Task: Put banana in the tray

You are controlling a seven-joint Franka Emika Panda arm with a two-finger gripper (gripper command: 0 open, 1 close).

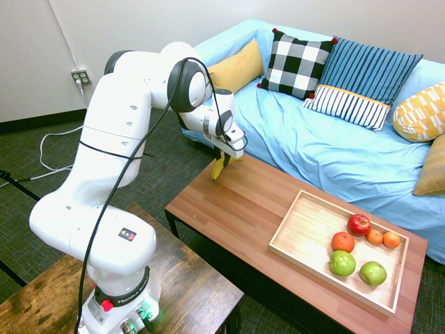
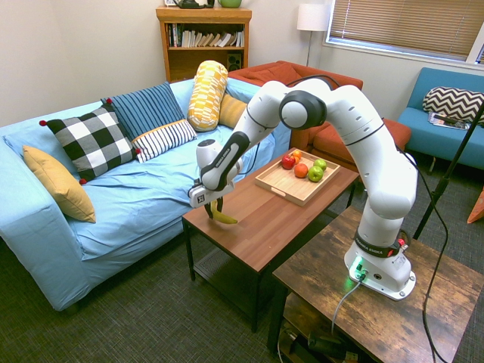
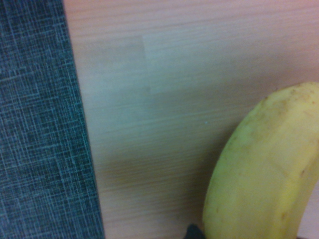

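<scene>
Beside a blue sofa (image 1: 334,149), over our reddish-brown table (image 1: 236,209)'s far end from the tray (image 1: 306,233), our pincer (image 1: 224,161) grips the yellow, lightly speckled banana (image 1: 219,169) aloft.

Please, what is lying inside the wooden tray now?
Inside the tray: a red apple, two green apples, three oranges. The banana hangs from the gripper, outside it.
</scene>
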